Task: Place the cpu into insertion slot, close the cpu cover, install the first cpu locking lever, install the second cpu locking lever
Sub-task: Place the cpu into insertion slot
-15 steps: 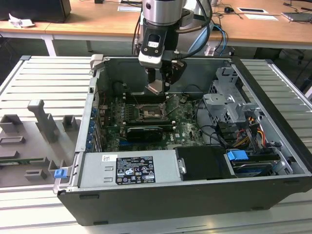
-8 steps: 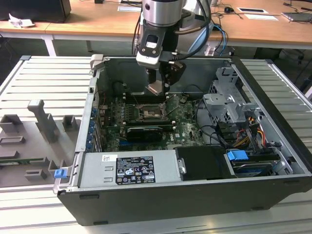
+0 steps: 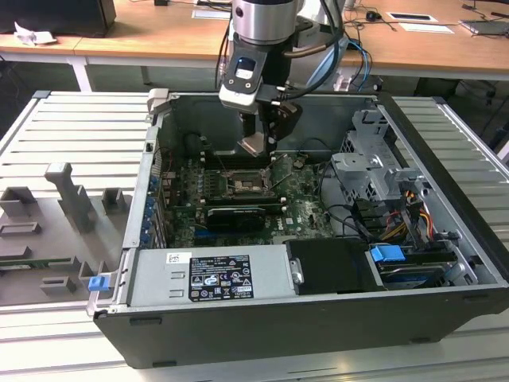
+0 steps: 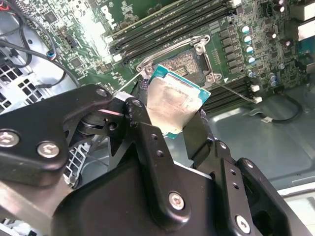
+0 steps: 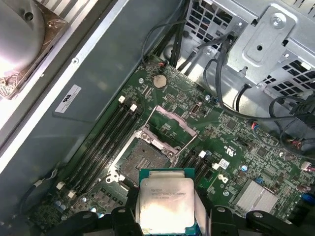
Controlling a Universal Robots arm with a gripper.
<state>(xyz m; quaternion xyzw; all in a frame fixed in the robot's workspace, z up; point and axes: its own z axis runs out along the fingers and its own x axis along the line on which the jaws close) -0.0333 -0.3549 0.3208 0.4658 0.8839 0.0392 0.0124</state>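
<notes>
The two black fingers were closed against opposite edges of the cpu, so the chip was clamped between them with its pale metal top exposed. In the first wrist view the cpu was seen flat-on between the fingers. In the exterior view the cpu was held tilted in the air under the gripper, clear of the board and above the insertion slot.

The insertion slot was left uncovered, its dark centre bare. The cpu cover was raised on edge along one side of the slot. In the second wrist view the slot was partly hidden behind the chip, and a thin metal rod was seen running out from one corner of its frame.

Long black memory slots were set along both sides of the socket, on the green motherboard. The board was mounted on the floor of an open computer case. A grey drive cage was fixed by the case wall at the exterior view's right. A labelled grey power supply was set along its near edge. The case was laid on a ribbed grey table.
</notes>
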